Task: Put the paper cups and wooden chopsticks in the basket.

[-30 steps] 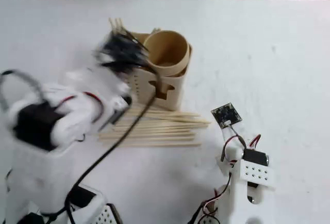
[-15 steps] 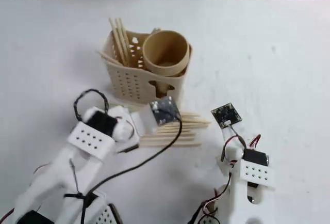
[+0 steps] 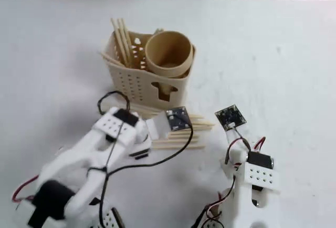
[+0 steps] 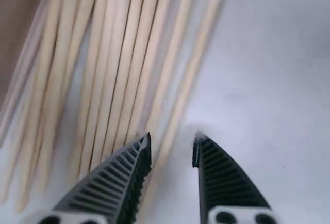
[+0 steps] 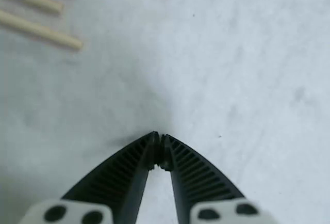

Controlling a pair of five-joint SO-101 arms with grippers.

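Note:
A cream basket (image 3: 137, 83) stands mid-table with a paper cup (image 3: 169, 53) and several wooden chopsticks (image 3: 121, 40) upright inside it. More chopsticks (image 3: 184, 132) lie in a flat pile on the table in front of the basket. My left gripper (image 4: 171, 147) is open and low over the pile's end, with one chopstick (image 4: 178, 105) of the pile (image 4: 108, 74) running between its fingers. My right gripper (image 5: 159, 140) is shut on nothing, just above bare table, with a few chopstick ends (image 5: 44, 29) beyond it.
The right arm (image 3: 258, 173) rests folded at the front right, its camera board (image 3: 230, 116) near the pile's right end. The left arm (image 3: 84, 170) and its black cable (image 3: 152, 162) cover the front left. White table (image 3: 273, 60) spreads to the right.
The left arm has swung from the basket down to the chopstick pile on the table and shifted right along it. The right arm has kept still.

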